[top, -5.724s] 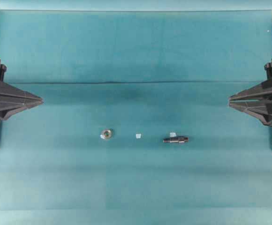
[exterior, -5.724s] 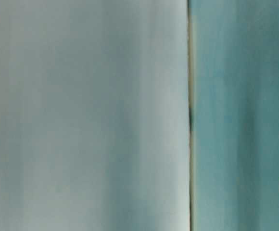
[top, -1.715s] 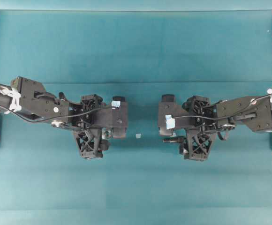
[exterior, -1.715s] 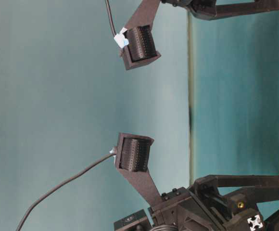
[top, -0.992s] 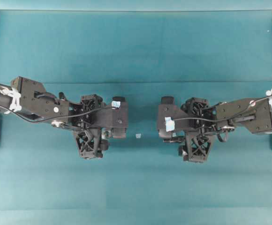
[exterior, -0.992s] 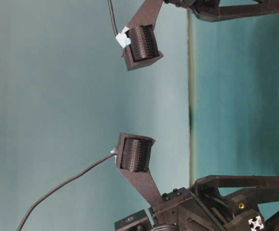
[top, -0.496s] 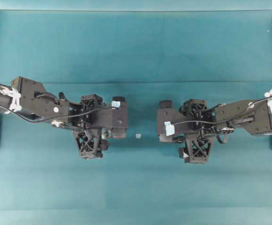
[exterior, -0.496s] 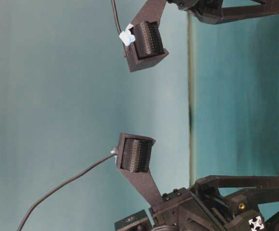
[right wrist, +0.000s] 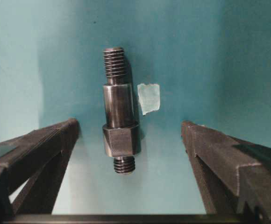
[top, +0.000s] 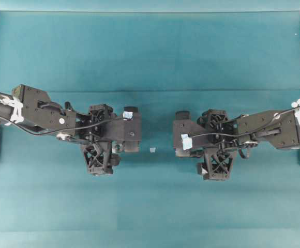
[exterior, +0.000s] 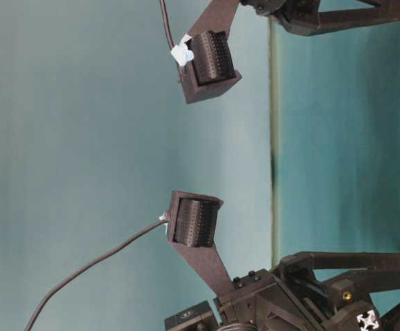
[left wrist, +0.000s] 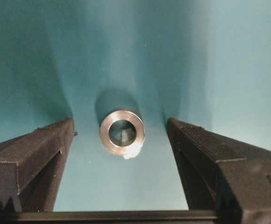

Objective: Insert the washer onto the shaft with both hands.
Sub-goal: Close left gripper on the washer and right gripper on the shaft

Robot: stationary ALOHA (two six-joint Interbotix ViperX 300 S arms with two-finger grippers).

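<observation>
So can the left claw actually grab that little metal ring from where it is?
Probably yes. The left gripper is open, its fingers either side of the washer, which lies flat on the mat with nothing between them.

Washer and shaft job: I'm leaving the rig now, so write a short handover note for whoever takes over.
Left gripper: open, around the washer, not touching it; washer flat on the cloth.
Right gripper: open, either side of the shaft, which lies on the cloth beside a tape scrap.
Done: both grippers lined up over their parts.
Left: grasp each, lift, slide washer onto shaft.
</observation>
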